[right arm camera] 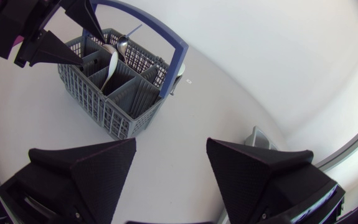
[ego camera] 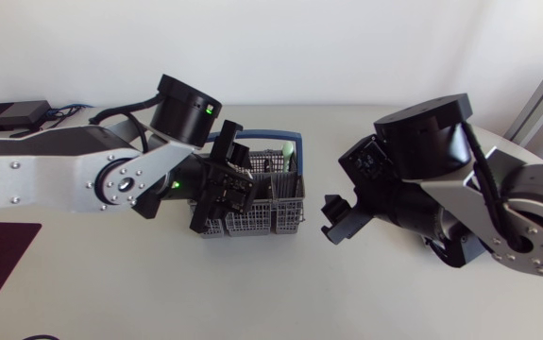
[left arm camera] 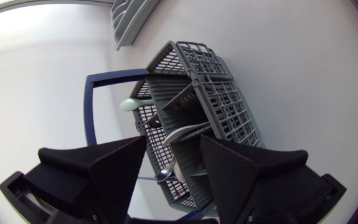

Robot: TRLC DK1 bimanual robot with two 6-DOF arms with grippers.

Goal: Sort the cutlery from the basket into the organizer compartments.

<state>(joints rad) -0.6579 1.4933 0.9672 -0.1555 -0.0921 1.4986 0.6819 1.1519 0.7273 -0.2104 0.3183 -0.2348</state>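
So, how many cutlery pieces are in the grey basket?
3: a pale green spoon by the blue handle, a white utensil in a middle compartment, a metal spoon in an end compartment. More may be hidden.

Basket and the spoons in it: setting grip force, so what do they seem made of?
Basket: matte grey plastic, judging by its moulded lattice. Blue handle: probably plastic too. Shiny spoon: likely polished metal, since it glints. Pale spoon: perhaps plastic; unclear.

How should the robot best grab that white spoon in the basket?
Likely by its upper end, from straight above: the white spoon leans inside the basket, whose grid walls block the sides. The open left gripper hangs over the basket.
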